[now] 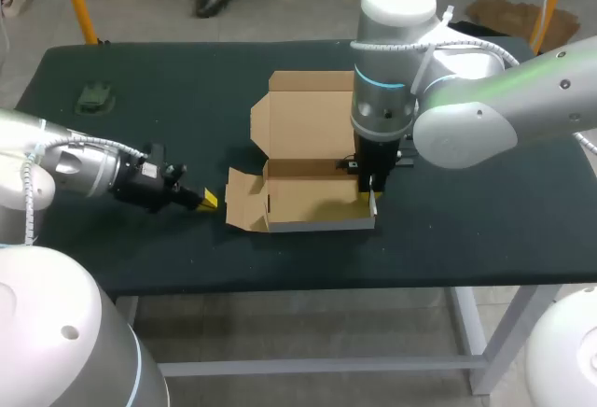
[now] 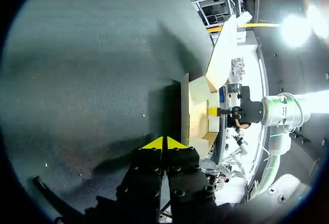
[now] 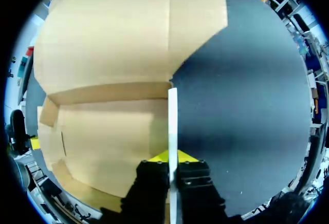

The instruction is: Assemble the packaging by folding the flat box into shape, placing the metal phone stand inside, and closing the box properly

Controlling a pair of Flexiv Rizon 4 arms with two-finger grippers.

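Observation:
A brown cardboard box (image 1: 312,203) stands open at the table's middle, its lid (image 1: 303,118) standing open on the far side and a side flap (image 1: 244,203) spread to the left. My right gripper (image 1: 371,194) comes down from above, shut on the box's right side wall (image 3: 172,116), one finger inside and one outside. Just left of the spread flap, my left gripper (image 1: 207,200) lies low over the table, shut with nothing in it; its closed tips (image 2: 164,143) point at the box (image 2: 198,113). A small dark metal phone stand (image 1: 93,98) rests at the far left of the table.
The dark table (image 1: 485,220) has bare surface to the right of the box and along the front edge. In the left wrist view my right gripper (image 2: 240,112) shows beyond the box.

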